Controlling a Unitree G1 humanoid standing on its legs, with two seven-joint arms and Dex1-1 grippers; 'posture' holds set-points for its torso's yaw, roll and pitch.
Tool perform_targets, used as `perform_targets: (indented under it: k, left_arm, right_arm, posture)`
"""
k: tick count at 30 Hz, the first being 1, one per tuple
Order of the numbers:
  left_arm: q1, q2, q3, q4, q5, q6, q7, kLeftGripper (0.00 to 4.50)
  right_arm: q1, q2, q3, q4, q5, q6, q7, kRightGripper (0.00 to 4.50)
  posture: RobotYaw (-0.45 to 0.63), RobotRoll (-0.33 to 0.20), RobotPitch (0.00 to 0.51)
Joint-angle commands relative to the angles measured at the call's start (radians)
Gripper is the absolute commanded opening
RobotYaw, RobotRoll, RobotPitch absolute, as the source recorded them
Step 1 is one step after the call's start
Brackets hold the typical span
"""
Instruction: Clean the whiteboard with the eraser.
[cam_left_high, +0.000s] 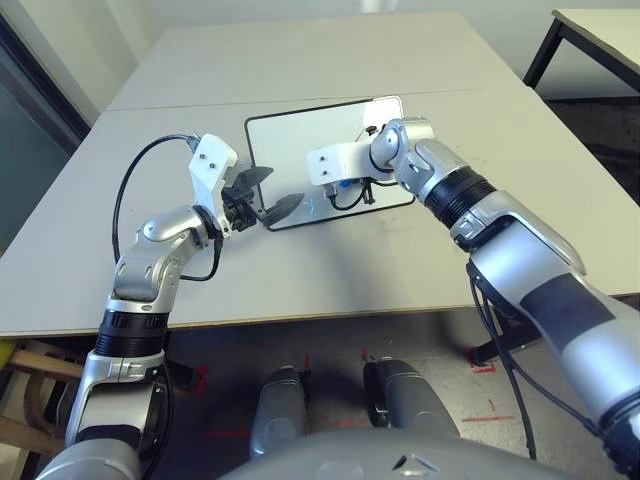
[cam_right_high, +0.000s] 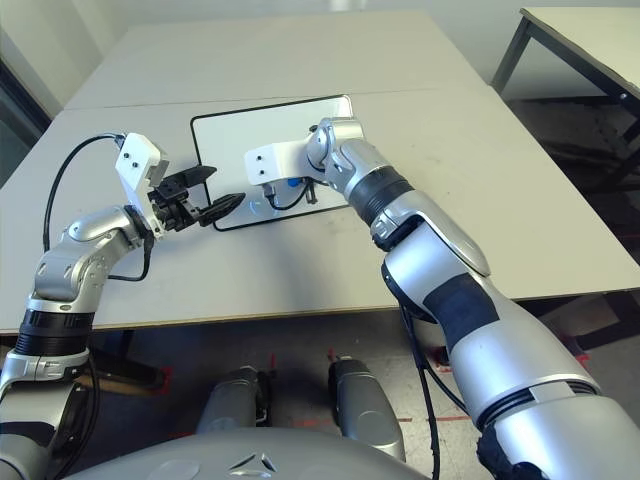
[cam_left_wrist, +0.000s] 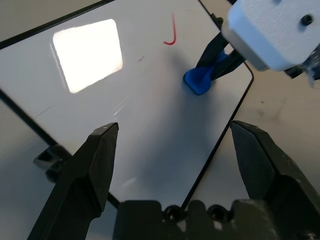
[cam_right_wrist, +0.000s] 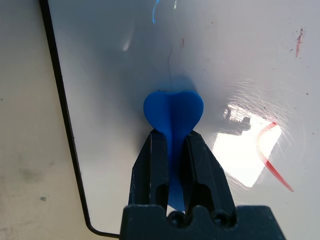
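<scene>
Right gripper (cam_right_wrist: 172, 150) clamps the eraser (cam_right_wrist: 173, 112) at its narrow waist, holding the broad blue end above the whiteboard (cam_right_wrist: 150, 60) near one long edge. Left gripper (cam_left_wrist: 175, 150), jaws spread wide and holding nothing, hovers over the board's near corner. The board lies flat on the table (cam_left_high: 300, 60); a curved red stroke (cam_right_wrist: 270, 160) and a small red fleck (cam_right_wrist: 298, 41) remain unwiped. The eraser looks light and rigid, so the waist appears the secure place to grip. The board's glossy face and thin frame suggest it may slide under wiping pressure; steadying it at the frame edge seems advisable.
</scene>
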Motion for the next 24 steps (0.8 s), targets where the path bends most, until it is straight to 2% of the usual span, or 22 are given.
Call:
perform_targets:
  k: [1,24]
  left_arm:
    - [-0.01,0.004,0.007,0.009,0.01,-0.011,-0.009,4.5]
    - [-0.023,0.002,0.005,0.03,0.012,-0.022,-0.014,4.5]
  right_arm:
    - [0.018,-0.046,0.016,0.032,-0.027,0.003,-0.006,0.15]
    - [0.049,-0.169,0.021,0.102,-0.042,-0.047,-0.017,0.14]
  posture:
    - [-0.03,0.0,0.049]
    - [-0.03,0.0,0.055]
